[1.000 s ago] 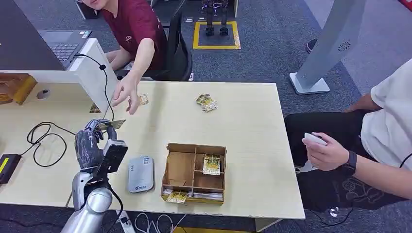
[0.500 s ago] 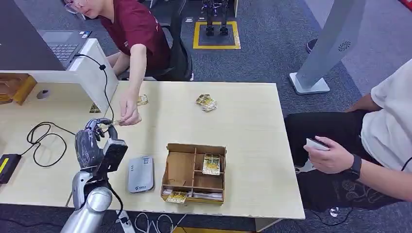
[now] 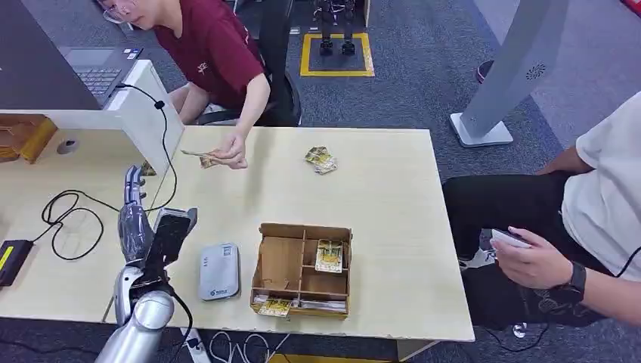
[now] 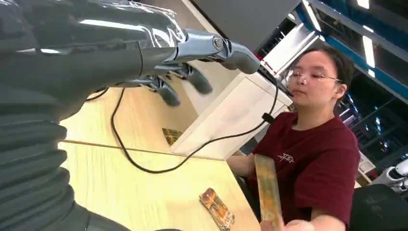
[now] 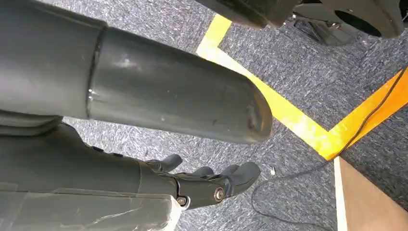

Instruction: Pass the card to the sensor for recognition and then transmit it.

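Left hand (image 3: 134, 215): fingers spread, empty, raised over pale wooden table (image 3: 378, 189).
Thin yellowish card (image 3: 198, 155): pinched by person's hand (image 3: 229, 155), apparently handed over.
Right hand (image 5: 211, 185): hanging, loosely apart, empty.

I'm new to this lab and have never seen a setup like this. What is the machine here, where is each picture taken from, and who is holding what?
It is a humanoid robot with two silver arms. The head view looks down from its body onto a pale wooden table. The other two come from cameras at its wrists.

Its left hand is raised over the table with fingers spread, holding nothing. Its right hand hangs over grey carpet, also empty.

The person in the dark red shirt holds the yellowish card. On the table lie a grey card reader, a brown compartmented box with cards in it, a small loose pile of cards and a black cable. A second person sits at the right.
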Controlling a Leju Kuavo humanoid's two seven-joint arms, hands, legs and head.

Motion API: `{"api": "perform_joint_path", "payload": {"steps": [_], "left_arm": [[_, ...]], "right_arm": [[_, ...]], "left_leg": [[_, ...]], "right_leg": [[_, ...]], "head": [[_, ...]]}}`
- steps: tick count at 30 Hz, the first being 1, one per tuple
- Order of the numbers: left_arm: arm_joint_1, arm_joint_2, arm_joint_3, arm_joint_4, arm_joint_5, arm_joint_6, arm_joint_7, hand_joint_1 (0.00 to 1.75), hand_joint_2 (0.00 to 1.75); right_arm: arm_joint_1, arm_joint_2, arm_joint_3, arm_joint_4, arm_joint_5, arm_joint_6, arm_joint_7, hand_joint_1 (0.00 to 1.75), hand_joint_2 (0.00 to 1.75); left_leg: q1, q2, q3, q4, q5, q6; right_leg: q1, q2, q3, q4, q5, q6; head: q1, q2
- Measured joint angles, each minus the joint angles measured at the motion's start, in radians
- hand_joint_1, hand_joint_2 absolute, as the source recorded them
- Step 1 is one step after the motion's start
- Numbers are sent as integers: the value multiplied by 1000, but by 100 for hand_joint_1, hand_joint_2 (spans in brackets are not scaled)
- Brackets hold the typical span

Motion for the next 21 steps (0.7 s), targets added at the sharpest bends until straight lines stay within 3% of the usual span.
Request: {"api": "perform_joint_path", "payload": {"steps": [8,14,18,21], "left_arm": [[3,3,0,0,7,-3,7,0,175],[58,43,4,-57,47,-25,-57,0,175],[121,70,6,-138,85,-94,-104,0,175],[205,90,6,-222,153,-257,-165,0,175]], "right_arm": [[2,0,0,0,-2,1,0,0,0],[12,0,0,-5,-5,3,-4,0,0],[21,0,0,-16,-20,16,-6,0,0],[36,7,-2,-50,-28,48,-18,0,0]], "left_leg": [[0,0,0,0,0,0],[0,1,-1,0,0,0],[0,1,-2,0,0,0],[0,1,-2,0,-1,0]], "right_leg": [[0,0,0,0,0,0],[0,1,-1,0,0,0],[0,1,-1,0,0,0],[0,1,-2,0,-1,1]], "head": [[0,0],[0,0],[0,0],[0,0]]}}
